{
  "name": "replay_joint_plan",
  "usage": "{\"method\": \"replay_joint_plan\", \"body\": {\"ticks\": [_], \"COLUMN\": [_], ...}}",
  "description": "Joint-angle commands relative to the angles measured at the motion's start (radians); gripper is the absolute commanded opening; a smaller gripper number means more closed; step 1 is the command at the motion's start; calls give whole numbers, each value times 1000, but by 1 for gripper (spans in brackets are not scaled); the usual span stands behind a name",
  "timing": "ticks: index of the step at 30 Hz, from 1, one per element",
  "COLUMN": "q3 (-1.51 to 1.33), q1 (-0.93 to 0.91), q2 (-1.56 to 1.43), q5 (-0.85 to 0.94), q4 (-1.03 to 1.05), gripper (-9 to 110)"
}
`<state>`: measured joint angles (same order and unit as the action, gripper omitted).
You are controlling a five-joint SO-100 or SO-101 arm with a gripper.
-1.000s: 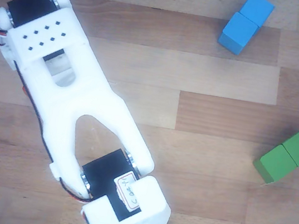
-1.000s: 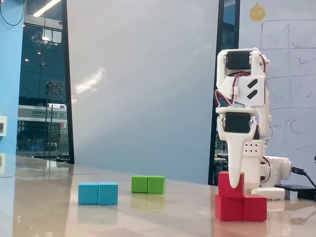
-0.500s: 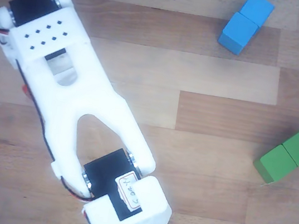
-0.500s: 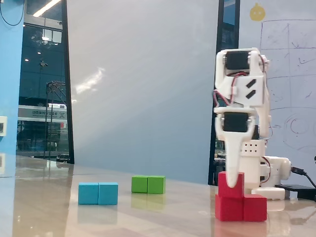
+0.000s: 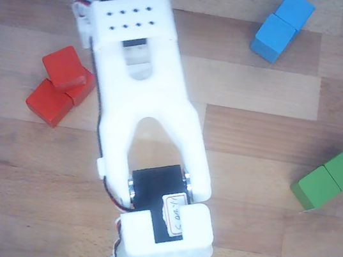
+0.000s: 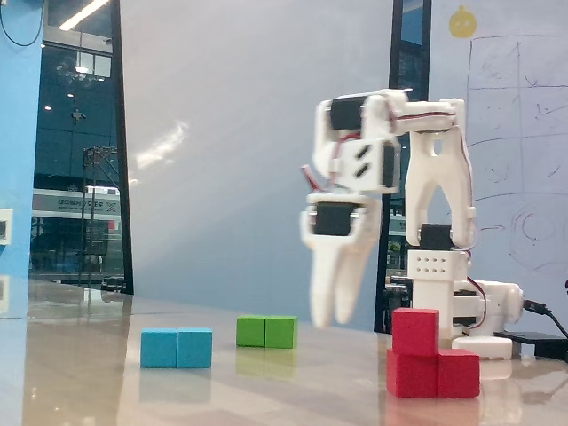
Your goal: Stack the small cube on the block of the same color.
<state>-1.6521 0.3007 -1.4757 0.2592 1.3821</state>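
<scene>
The small red-orange cube (image 5: pixel 64 66) sits on top of one half of the red-orange two-cube block (image 5: pixel 47 102), slightly turned on it. In the fixed view the cube (image 6: pixel 414 331) rests on the left half of the block (image 6: pixel 457 374). My gripper (image 6: pixel 330 321) hangs fingers-down above the table, left of the red stack and apart from it. Its jaws look together and hold nothing; it is motion-blurred. In the other view the arm's white body covers the gripper.
A blue two-cube block (image 5: pixel 282 26) (image 6: pixel 177 347) and a green two-cube block (image 5: pixel 329 178) (image 6: pixel 266 332) lie on the wooden table. The arm's base (image 6: pixel 461 311) stands behind the red stack.
</scene>
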Motion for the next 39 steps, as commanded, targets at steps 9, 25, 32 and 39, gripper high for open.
{"method": "replay_joint_plan", "body": {"ticks": [9, 25, 32, 39], "q3": [83, -615, -838, -1009], "q1": [-302, -325, -331, -337], "q2": [-98, -574, -821, -1035], "q5": [-6, -166, -156, -169], "q4": [-178, -575, -546, -598], "gripper": [23, 23, 23, 19]}}
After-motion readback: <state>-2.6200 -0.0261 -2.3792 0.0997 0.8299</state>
